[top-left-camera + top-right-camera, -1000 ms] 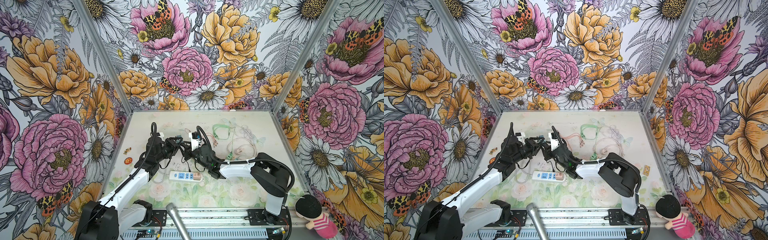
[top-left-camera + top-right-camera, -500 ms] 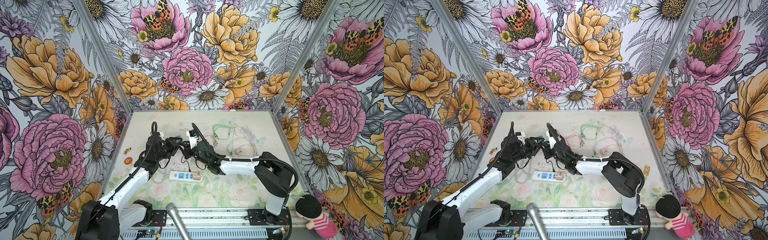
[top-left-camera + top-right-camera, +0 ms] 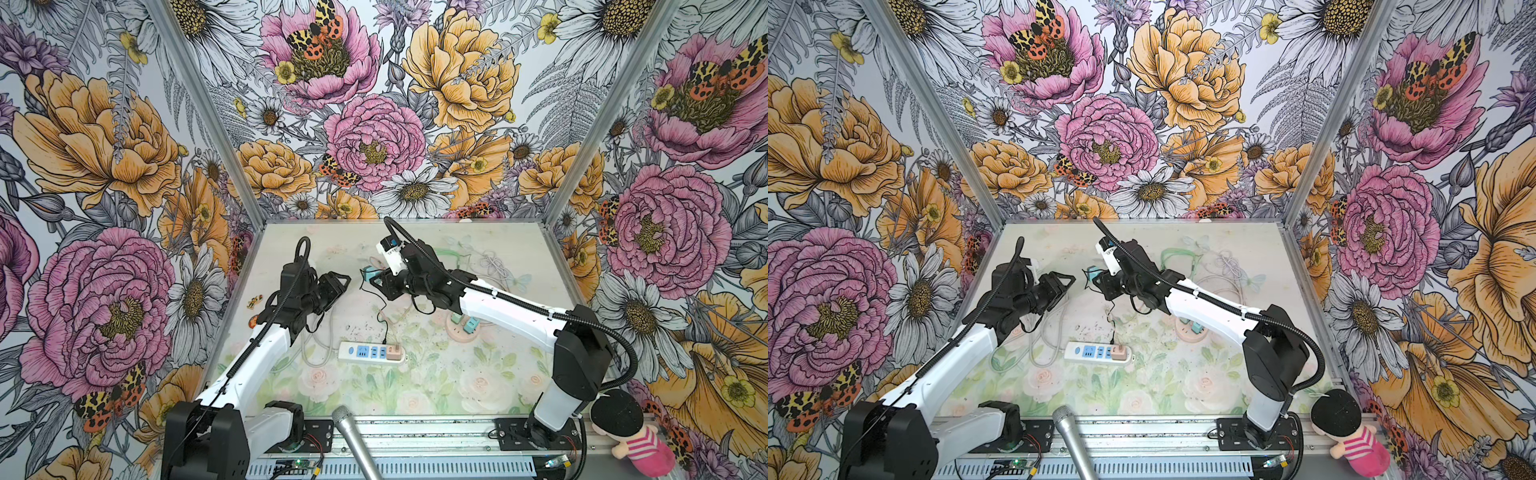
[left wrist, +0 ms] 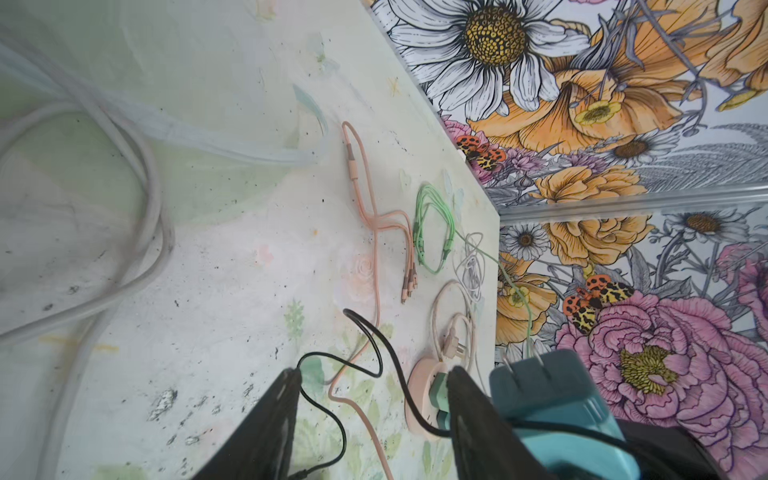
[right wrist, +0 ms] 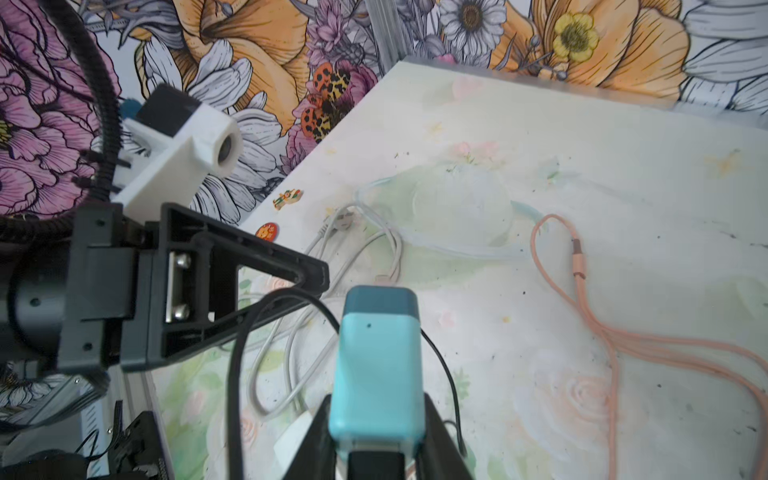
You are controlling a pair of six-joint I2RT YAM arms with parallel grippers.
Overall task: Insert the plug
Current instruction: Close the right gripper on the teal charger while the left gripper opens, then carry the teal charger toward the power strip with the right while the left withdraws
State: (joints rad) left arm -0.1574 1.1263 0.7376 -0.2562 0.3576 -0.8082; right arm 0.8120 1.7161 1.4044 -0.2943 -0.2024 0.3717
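Top views, both: the right jaws clench the teal plug aloft, at 12 o'clock of the power strip. The left jaws stand released and empty, just beside it. Step, I judge: carrying it to a socket; next, prongs turned down over a free blue socket.

Left wrist view: prongs bare, tabletop open between cables.

Right wrist view: black cord loops close.
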